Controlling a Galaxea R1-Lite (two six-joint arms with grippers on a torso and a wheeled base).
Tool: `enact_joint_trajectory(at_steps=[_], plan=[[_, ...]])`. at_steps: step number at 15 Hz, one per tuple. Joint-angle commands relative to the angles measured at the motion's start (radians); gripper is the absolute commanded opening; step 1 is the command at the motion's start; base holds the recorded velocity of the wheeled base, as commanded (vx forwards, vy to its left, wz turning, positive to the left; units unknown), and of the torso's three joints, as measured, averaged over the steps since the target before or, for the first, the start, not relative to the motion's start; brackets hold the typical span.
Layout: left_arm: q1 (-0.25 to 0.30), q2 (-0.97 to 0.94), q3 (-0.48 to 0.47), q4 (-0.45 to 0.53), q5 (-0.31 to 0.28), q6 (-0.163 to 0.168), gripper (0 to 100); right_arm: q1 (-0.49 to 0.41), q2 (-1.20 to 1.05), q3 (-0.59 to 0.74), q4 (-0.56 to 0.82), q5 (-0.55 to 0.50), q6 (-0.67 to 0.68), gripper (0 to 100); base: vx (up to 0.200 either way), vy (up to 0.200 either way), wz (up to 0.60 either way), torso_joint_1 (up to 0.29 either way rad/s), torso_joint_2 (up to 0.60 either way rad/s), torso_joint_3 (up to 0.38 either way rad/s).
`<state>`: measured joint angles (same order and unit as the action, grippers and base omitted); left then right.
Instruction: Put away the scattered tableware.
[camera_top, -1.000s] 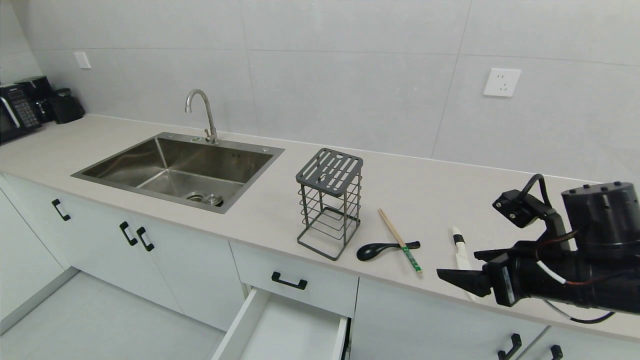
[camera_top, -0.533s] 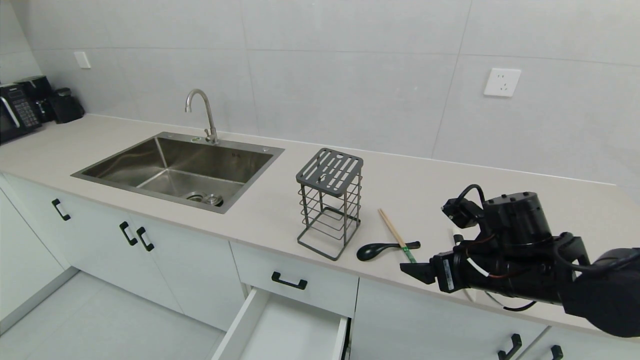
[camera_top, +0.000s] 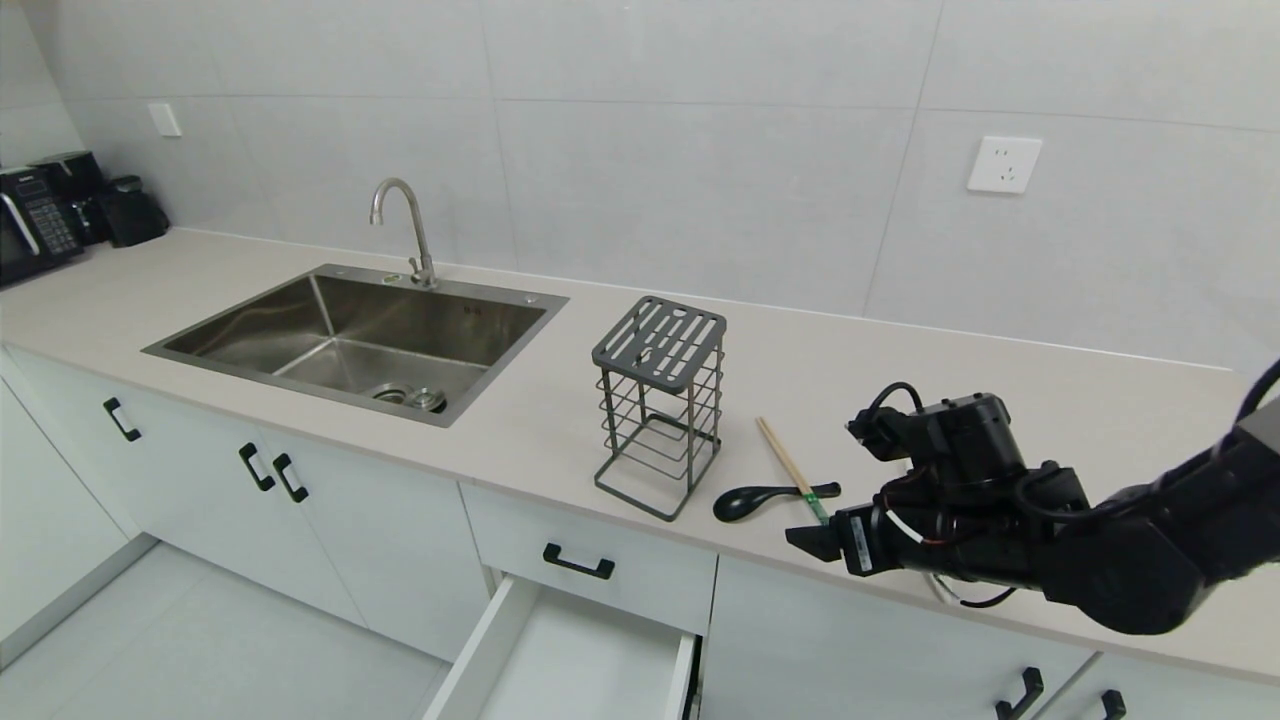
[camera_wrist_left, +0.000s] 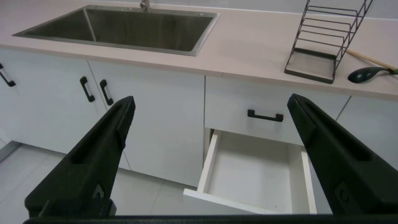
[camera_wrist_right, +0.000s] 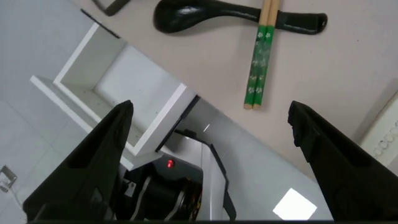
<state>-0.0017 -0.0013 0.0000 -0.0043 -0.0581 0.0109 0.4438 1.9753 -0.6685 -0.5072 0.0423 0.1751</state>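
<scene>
Step in hand: We judge this to be the approach to the chopsticks. Nothing is gripped yet.
Right gripper: Fingers spread wide, holding nothing. It hangs at the counter's front edge, just beside the green-patterned ends of the chopsticks.
Left gripper: Fingers spread wide, empty. It sits low in front of the cabinets, facing the open drawer.
Chopsticks, location: On the countertop, to the right of the wire utensil rack. They lie together as a pair across the handle of the black spoon.
Chopsticks, long axis: It runs from the back of the counter toward its front edge, slanting to the right as it comes forward. The plain wooden ends lie near the rack's right side. The green ends point at the front edge.
Spoon, long axis: It lies roughly along the counter's front edge, with the bowl toward the rack and the handle tip to the right. The handle passes under the chopsticks.
Grip procedure: We advise turning the wrist so the fingers close across the pair, not along it. Close on both sticks at once.
Grip point: We prefer the stretch between the spoon handle and the green ends, where the sticks likely sit slightly off the surface.
Lift: Raise straight up before travelling, so the spoon is not dragged.
Risk: The sticks may split apart or roll, and the green ends lie near the counter's edge.
</scene>
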Motion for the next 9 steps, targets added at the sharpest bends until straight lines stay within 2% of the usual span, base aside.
enact_joint_trajectory(at_steps=[1,9], plan=[[0.0,0.001,0.0,0.0,0.0,0.0,100,-0.007,0.123,-0.039,-0.048,-0.016,-0.006,100,0.0,0.0,0.0,0.0,0.0,0.0],[0.0,0.001,0.0,0.0,0.0,0.0,100,-0.02,0.238,-0.125,-0.068,-0.058,-0.005,100,0.0,0.0,0.0,0.0,0.0,0.0]])
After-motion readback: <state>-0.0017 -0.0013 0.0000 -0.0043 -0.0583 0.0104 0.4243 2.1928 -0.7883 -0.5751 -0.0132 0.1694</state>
